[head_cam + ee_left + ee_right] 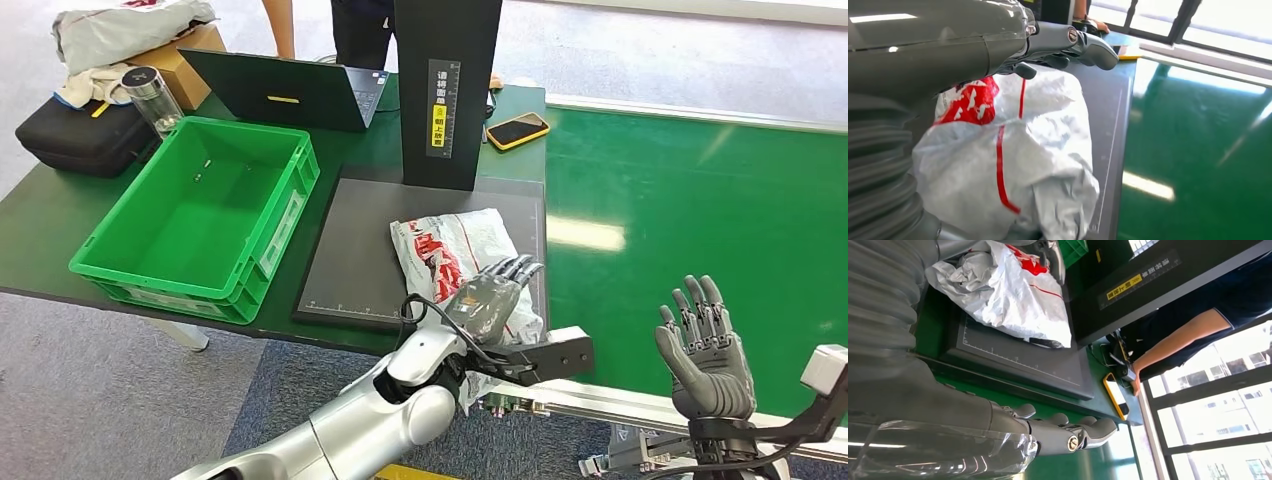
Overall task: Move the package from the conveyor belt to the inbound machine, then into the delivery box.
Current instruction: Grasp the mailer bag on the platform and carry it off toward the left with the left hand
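Note:
The package, a crumpled white bag with red print, lies on the black scale pad of the inbound machine, in front of its black tower. My left hand lies over the package's near end with its fingers stretched out, not curled round it. In the left wrist view the package bulges under the left hand. My right hand stands upright and open over the near edge of the green conveyor belt, holding nothing. The right wrist view has the right hand and the package.
A green delivery box stands left of the pad. Behind it are a laptop, a bottle and a black case; a yellow-cased phone lies right of the tower. A person stands at the table's far side.

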{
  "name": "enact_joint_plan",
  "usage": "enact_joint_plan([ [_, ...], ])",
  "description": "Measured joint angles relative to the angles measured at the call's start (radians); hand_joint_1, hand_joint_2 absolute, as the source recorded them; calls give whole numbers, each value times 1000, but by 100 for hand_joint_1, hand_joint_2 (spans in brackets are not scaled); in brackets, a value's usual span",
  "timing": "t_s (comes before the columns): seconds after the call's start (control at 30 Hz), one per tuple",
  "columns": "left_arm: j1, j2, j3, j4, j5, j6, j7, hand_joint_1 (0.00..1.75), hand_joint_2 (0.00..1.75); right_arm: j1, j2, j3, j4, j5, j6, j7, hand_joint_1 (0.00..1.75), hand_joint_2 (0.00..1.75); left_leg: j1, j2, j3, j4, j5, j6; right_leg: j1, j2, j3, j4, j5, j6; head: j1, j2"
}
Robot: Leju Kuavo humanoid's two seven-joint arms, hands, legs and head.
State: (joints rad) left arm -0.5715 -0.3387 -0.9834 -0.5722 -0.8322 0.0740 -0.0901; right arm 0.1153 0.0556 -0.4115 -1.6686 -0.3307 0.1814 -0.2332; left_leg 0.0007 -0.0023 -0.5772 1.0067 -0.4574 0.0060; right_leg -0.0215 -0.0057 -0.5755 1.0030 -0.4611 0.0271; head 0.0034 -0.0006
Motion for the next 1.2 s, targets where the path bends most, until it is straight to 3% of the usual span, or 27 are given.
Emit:
enact_joint_plan([
  [0.33,-6,1,50,-10,-14,1,10,0,175,-17,-15,5,12,0,1,0,0,175,0,0,0,0,0,0,0,0,0,0,0,0,0,0],
  [1.2,15,14,54,45,-60,12,-9,0,175,-60,-42,64,69,11,-7,-20,0,175,0,0,0,0,0,0,0,0,0,0,0,0,0,0],
])
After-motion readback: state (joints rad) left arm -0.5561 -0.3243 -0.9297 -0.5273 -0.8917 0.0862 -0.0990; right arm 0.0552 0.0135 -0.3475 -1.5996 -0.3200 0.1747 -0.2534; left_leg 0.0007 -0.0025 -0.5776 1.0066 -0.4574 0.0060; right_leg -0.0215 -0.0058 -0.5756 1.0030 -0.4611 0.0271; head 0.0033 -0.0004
